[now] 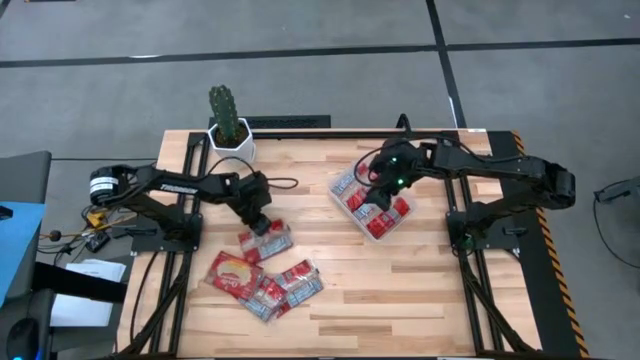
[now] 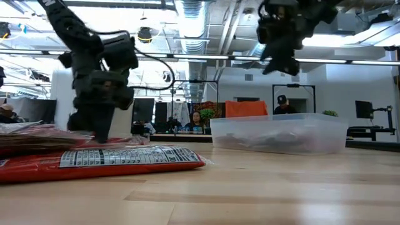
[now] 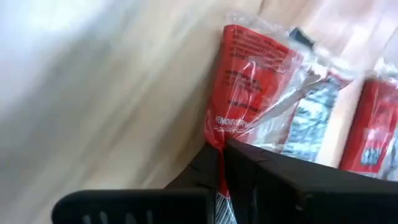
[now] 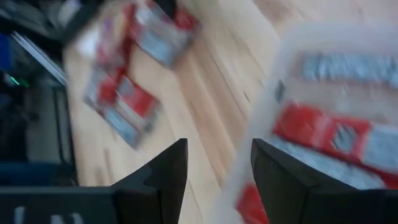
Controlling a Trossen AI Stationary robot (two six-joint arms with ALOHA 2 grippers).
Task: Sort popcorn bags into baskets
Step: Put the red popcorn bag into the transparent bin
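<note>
Several red foil popcorn bags (image 1: pixel 262 285) lie in a loose pile on the wood near the table's near edge; one (image 2: pixel 106 164) fills the foreground of the low view. A further bag (image 1: pixel 270 241) lies just beyond the pile, and my left gripper (image 1: pixel 262 224) is down on it, shut. The clear plastic tray (image 1: pixel 372 207) sits right of centre with a few bags (image 4: pixel 329 134) inside. My right gripper (image 4: pixel 217 180) hangs open above the tray's near left part and touches nothing. My left gripper pinches the red bag between its two fingers (image 3: pixel 249 171) partway along one side edge. It comes from above, pointing down. The rest of the bag (image 3: pixel 255 81) stretches away from the fingers, flat on the wood.
A white pot with a cactus (image 1: pixel 229 128) stands at the far edge, behind my left arm. Bare wood (image 1: pixel 420 290) lies between the pile and the tray and along the near right. People (image 2: pixel 199 120) sit in the room beyond the table.
</note>
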